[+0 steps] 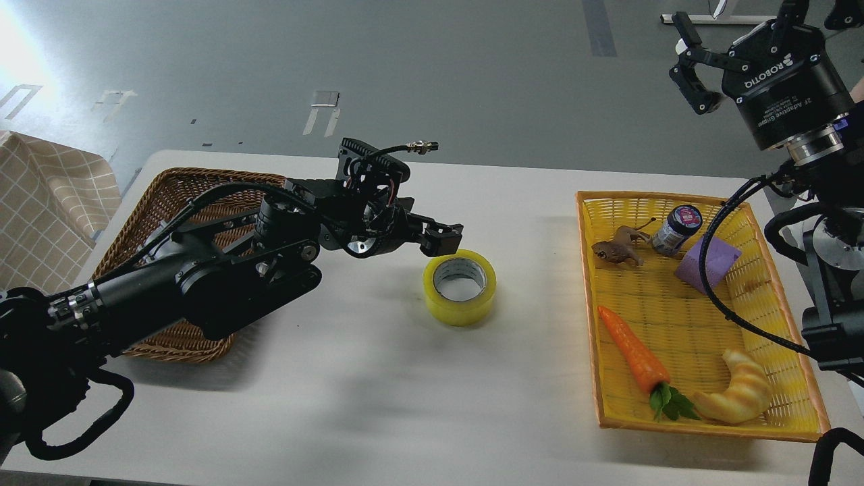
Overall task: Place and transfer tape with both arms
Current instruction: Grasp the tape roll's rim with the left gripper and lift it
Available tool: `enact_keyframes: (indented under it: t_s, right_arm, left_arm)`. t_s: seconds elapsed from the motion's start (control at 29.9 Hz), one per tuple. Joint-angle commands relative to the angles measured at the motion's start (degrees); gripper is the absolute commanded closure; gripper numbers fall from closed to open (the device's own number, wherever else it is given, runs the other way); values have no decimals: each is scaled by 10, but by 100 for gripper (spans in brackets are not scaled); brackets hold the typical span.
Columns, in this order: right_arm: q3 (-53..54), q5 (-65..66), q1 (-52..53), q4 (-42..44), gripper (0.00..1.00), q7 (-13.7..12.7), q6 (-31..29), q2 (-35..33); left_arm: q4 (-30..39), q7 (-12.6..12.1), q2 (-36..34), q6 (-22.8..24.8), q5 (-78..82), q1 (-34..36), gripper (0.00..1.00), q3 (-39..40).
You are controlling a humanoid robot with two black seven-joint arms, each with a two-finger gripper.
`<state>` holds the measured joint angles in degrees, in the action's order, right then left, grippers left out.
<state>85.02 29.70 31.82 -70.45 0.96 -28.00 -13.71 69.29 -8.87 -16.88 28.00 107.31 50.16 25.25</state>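
Observation:
The tape [463, 309], a yellow translucent roll with a grey-white core, lies flat on the white table [378, 378] near its middle. My left gripper [442, 241] comes in from the left and its tip is at the roll's far left rim, just above it. Its fingers are seen side-on and dark, so I cannot tell whether they are open. The tape rests on the table and is not lifted. My right gripper [690, 64], marked ROBOTIQ, is raised high at the top right, open and empty, far from the tape.
A brown wicker basket [177, 185] sits at the left under my left arm. A yellow basket [675, 378] at the right holds a brown toy animal with a long tail, a small jar [676, 229], a purple block [717, 260], a carrot [631, 351] and a croissant [739, 391].

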Motion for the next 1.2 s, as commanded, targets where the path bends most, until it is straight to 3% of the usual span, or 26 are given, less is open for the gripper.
enact_keyframes:
  t_s: [0.0, 0.23, 0.47, 1.0, 1.17]
  right_arm:
    - [0, 0, 2, 0, 0, 0, 0, 4]
    - [-9, 1, 3, -3, 0, 0, 0, 6]
    - [-11, 1, 3, -3, 0, 1, 0, 7]
    - [-12, 1, 1, -3, 0, 0, 0, 9]
    - [-12, 1, 1, -2, 0, 1, 0, 10]
  left_arm:
    - [-27, -1, 20, 0, 0, 0, 2, 0]
    - [-35, -1, 43, 0, 1, -1, 2, -1]
    - [-46, 0, 42, 0, -1, 2, 2, -72]
    - [-81, 0, 54, -5, -4, -2, 2, -74]
    - [-95, -1, 63, -11, -4, 1, 10, -74]
